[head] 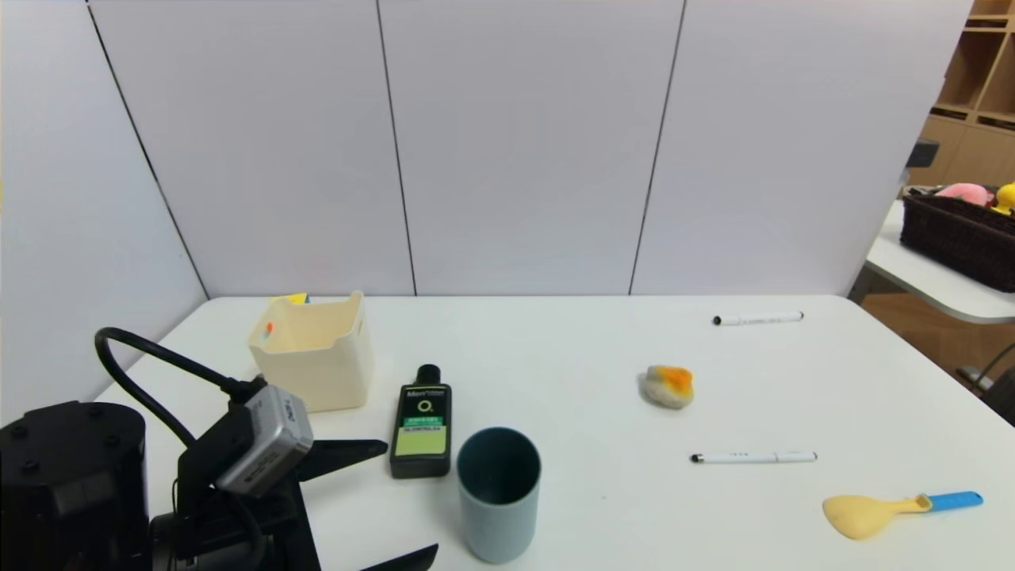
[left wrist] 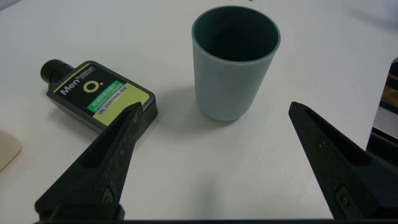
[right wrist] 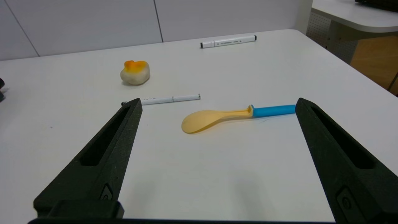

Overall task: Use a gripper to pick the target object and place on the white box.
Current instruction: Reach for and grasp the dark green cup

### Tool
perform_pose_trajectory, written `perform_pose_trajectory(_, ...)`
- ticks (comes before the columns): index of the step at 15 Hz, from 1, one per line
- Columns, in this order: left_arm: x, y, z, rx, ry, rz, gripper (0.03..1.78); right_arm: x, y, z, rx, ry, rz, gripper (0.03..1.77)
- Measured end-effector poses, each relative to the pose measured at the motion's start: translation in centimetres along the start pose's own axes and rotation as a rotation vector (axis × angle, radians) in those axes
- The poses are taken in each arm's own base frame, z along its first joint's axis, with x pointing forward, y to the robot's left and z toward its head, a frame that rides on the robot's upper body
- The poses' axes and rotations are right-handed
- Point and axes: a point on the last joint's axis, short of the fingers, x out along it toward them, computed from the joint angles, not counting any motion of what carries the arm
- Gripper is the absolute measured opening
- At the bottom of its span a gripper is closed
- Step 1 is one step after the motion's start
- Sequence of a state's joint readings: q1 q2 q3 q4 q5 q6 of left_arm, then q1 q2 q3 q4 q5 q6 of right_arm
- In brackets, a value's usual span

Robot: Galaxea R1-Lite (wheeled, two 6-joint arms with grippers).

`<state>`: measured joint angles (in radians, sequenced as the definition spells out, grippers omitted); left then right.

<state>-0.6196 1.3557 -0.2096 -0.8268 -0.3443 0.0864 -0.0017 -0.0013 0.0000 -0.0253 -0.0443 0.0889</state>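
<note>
The cup (head: 499, 493) is showing matte blue-grey outside, dark teal inside. The box (head: 315, 354) is looking cream-white. The bottle (head: 422, 424) is wearing black with a green label. The spoon (head: 896, 508) is showing yellow, blue-handled.

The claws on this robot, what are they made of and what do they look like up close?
The left gripper has two long matte black fingers that taper to blunt tips, each with a slot-shaped hollow and a small screw near the base. A silver-grey camera block with a looping black cable sits on the bulky black arm. The right gripper has the same black fingers.
</note>
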Motion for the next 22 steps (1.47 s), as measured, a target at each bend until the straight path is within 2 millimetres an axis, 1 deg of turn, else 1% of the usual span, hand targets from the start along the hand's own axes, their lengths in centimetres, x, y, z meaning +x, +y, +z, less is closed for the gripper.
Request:
perform_pose_trajectory(3, 0.6, -0.2, -0.7, -0.002, 0.039, -0.021, 1.69, 0.0, 0.0, 0.0, 0.0, 0.0, 0.0, 1.7)
perform_pose_trajectory(6, 1.7, -0.4, -1.1, 0.001, 0.07, -0.049, 1.69, 0.0, 0.0, 0.0, 0.0, 0.0, 0.0, 1.7)
perform_pose_trajectory(13, 4.2, -0.2, -1.8, 0.01, 0.07, -0.069, 1.69, 0.0, 0.0, 0.0, 0.0, 0.0, 0.0, 1.7)
perform_pose_trajectory(16, 5.1, -0.1, -1.8, 0.018, 0.055, -0.073, 1.69, 0.0, 0.0, 0.0, 0.0, 0.0, 0.0, 1.7)
perform_pose_trajectory(22, 7.4, -0.8, -1.2, 0.055, 0.002, -0.076, 1.69, 0.0, 0.0, 0.0, 0.0, 0.0, 0.0, 1.7)
